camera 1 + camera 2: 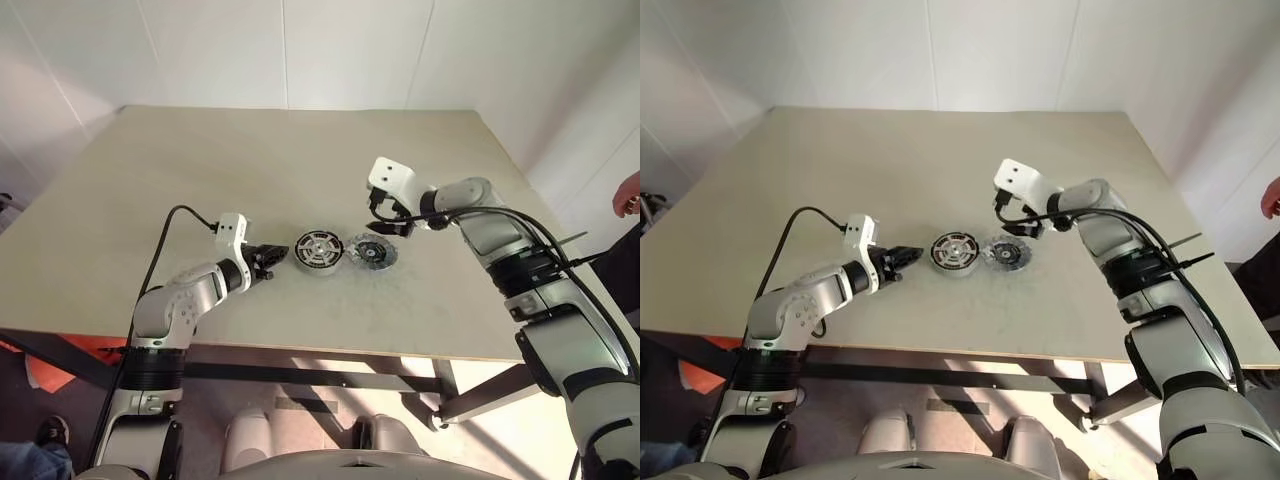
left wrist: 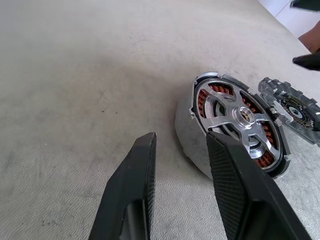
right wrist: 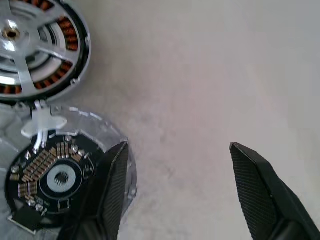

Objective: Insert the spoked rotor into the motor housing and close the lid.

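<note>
motor housing (image 1: 319, 250): flat on the desk (image 1: 300, 160), spoked silver face up, copper windings showing between spokes
lid (image 1: 372, 251): flat, touching housing's right side
left hand (image 1: 272, 256): just left of housing, part open, empty
right hand (image 1: 385, 218): above lid, wide open, empty

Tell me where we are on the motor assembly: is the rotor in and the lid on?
The motor housing shows a silver spoked part seated over its copper windings, so the rotor looks inserted. The lid lies flat on the table beside the housing, not yet on. Both the left gripper and right gripper are open and empty. Left: place the lid.
</note>
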